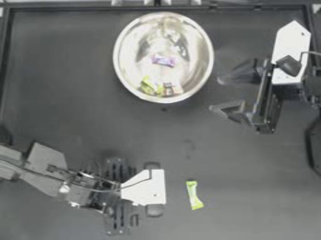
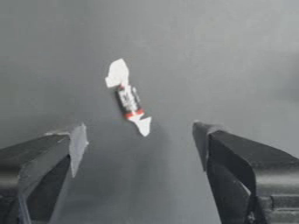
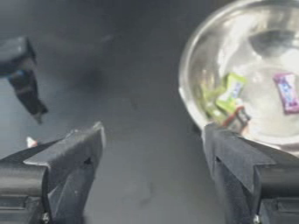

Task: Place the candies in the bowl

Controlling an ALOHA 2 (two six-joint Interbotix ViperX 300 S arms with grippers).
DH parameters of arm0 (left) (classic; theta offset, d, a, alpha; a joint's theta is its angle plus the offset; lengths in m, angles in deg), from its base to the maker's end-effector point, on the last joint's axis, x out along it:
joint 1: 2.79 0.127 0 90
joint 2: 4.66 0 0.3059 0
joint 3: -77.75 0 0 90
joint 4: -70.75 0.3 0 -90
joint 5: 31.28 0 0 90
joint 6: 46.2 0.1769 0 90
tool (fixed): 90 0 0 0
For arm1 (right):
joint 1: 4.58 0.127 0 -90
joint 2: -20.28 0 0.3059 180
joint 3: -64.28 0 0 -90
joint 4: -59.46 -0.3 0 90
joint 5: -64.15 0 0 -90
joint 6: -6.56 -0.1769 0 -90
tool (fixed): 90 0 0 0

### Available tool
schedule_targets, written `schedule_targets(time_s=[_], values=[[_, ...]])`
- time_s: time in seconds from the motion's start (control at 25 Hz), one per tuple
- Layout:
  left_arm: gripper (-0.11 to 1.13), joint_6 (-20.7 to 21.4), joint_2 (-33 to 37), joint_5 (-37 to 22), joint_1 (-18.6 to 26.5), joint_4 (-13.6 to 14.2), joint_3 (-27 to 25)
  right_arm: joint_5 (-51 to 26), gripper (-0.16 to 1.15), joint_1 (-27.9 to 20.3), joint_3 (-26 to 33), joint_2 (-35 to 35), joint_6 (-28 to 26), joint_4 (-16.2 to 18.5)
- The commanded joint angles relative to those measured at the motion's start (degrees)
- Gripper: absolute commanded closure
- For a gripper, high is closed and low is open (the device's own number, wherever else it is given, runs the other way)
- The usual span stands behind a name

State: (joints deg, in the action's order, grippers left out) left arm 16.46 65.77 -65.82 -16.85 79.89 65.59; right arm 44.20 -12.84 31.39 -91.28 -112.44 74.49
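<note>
The left gripper hangs open just short of a tiny white twist-wrapped candy, well away from the shiny silver metal bowl. Light and crinkly, it is probably best pinched across its firm middle.

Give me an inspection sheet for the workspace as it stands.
Surface: dark table, no spills seen.
Job's things: bowl holds a pink-purple candy, a yellow-green candy and a small red-and-white candy. The second yellow-green candy lies on the table. A white twist-wrapped candy lies on the table between and ahead of the left fingers.
Clutter: nothing seen.
Grippers: left gripper open, beside the loose yellow-green one. Right gripper open and empty, beside the bowl.
Cables: thin wire along the left arm.
Surroundings: table frame; nothing else seen.
</note>
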Motion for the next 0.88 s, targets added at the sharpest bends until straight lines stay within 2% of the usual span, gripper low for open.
schedule_targets(time_s=[0.04,0.2,0.32,0.88], values=[[-0.01,0.79,0.18,-0.35,0.62,0.0,2.64,0.53,0.01,0.09,0.7,-0.7,-0.09,-0.26],[-0.01,0.97,-1.14,-0.35,1.23,-0.44,3.78,1.58,0.01,0.09,0.7,-0.7,-0.09,-0.35],[-0.01,0.97,-2.37,-0.26,1.85,-2.11,4.31,2.37,0.01,0.09,0.7,-0.7,-0.09,-0.44],[0.0,0.97,-5.98,0.26,3.16,-2.2,5.27,5.27,0.01,0.35,-0.53,-0.7,0.0,-1.32]])
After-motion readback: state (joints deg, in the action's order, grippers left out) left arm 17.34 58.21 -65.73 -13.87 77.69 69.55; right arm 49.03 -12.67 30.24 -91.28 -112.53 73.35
